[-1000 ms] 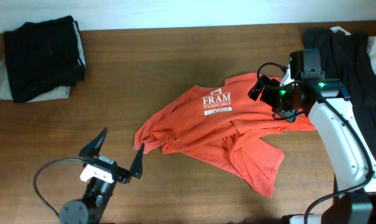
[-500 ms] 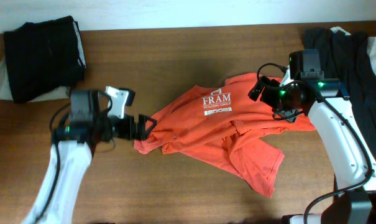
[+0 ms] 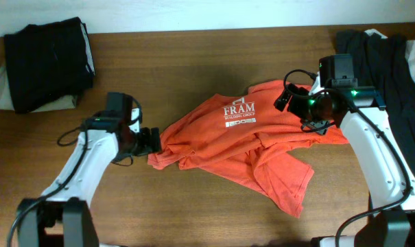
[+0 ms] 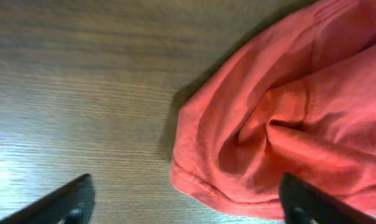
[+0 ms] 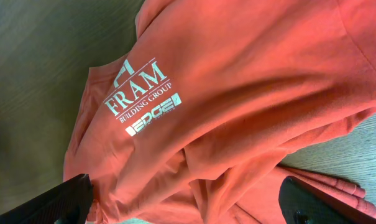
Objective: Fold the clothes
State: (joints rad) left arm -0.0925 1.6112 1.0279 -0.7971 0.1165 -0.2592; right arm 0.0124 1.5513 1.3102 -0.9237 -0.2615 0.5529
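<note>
The orange-red T-shirt (image 3: pixel 221 147) lies crumpled at the table's middle, its white "FRAM" logo (image 3: pixel 239 112) facing up. My left gripper (image 3: pixel 150 140) is open at the shirt's left edge. In the left wrist view the shirt's hem (image 4: pixel 250 155) lies between the spread fingers (image 4: pixel 188 208), low over the wood. My right gripper (image 3: pixel 294 103) is open and hovers over the shirt's upper right part. In the right wrist view the logo (image 5: pixel 144 93) and bunched cloth show between its wide fingers (image 5: pixel 197 205). Neither gripper holds cloth.
Black folded garments (image 3: pixel 49 62) lie on a beige cloth at the back left corner. A long dark grey garment (image 3: pixel 392 62) lies along the right side behind the right arm. Bare wooden table (image 3: pixel 159 206) shows in front of the shirt.
My left arm has swung in from the table's front to the shirt's left edge and dropped low there, still moving, fingers open. The right arm and the shirt have not moved.
</note>
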